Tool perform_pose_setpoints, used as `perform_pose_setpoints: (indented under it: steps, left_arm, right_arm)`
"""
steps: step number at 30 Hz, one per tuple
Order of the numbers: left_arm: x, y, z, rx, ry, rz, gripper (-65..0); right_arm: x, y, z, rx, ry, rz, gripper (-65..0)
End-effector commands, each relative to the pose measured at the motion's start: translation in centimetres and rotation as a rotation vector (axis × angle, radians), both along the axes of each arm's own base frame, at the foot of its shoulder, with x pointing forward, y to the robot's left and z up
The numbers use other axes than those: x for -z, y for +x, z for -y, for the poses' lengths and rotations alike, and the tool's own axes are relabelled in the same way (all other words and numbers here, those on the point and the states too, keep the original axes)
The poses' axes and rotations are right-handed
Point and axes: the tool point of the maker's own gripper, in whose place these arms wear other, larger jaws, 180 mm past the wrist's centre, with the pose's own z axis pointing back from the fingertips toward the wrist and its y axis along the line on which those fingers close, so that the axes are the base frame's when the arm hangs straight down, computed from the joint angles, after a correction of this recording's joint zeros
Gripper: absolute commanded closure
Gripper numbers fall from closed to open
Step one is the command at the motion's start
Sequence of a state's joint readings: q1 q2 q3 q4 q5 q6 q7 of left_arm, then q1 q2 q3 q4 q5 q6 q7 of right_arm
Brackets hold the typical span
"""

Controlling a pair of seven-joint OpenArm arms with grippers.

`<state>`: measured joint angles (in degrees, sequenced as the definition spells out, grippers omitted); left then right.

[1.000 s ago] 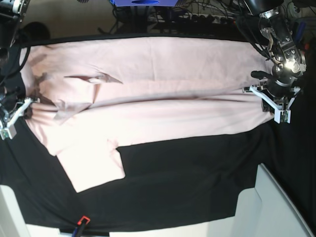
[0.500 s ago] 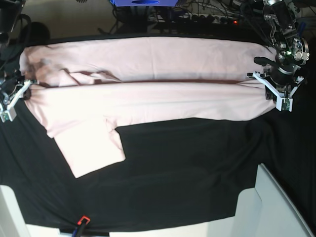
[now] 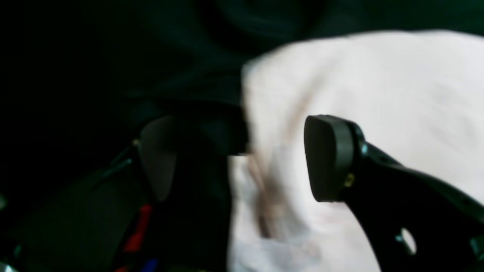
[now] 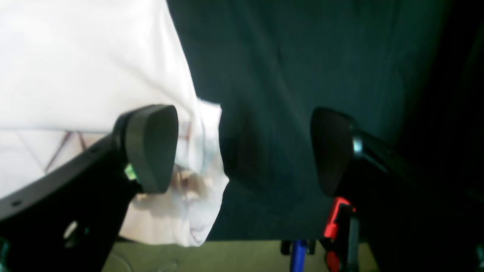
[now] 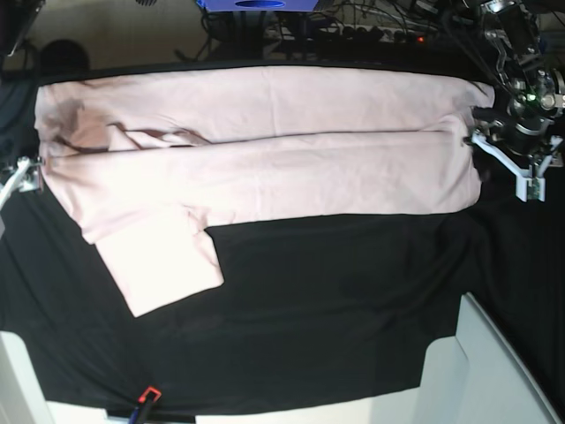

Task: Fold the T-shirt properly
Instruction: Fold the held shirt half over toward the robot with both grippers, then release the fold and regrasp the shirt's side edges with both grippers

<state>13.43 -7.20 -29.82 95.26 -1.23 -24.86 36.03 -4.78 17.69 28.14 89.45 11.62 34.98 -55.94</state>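
The T-shirt (image 5: 265,150) lay limp and light across the upper frame. Both the left hand (image 3: 242,158) and right hand (image 4: 242,151) gaped wide, gripping nothing. I'd pinch its hem edges.

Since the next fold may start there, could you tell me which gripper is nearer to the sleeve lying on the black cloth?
Right. The right gripper sits at the shirt's edge just above the sleeve; the left gripper is at the shirt's opposite end.

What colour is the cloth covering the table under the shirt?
Black cloth, plain, clearest in the base view beneath the pale pink T-shirt.
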Motion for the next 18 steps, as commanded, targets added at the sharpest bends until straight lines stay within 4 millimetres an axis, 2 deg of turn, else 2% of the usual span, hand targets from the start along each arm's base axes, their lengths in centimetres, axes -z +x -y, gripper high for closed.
perform_pose_setpoints:
  steps: [1,2,8,11,18]
  left_arm:
    - [-2.0,1.7,-0.5,0.009,0.021,0.074,-50.9]
    - [-2.2,2.1,-0.7,0.008,0.022,0.081,-50.9]
    - [-1.1,3.2,-1.2,-0.034,-0.018,0.018,-50.9]
    - [-1.5,3.6,-1.7,-0.029,-0.004,0.016,-50.4]
    - [-1.9,3.3,-2.7,-0.033,0.019,0.009,-50.4]
  right_arm:
    - [-2.2,2.3,0.7,-0.006,-0.016,0.079,-51.8]
    - [-2.1,2.8,0.8,-0.005,-0.008,0.077,-51.9]
    - [1.0,7.3,-1.5,-0.06,0.099,0.021,-51.5]
    - [2.4,9.2,-2.6,-0.065,0.164,0.027,-51.5]
    - [5.6,10.4,-3.2,-0.038,0.261,-0.012,-51.9]
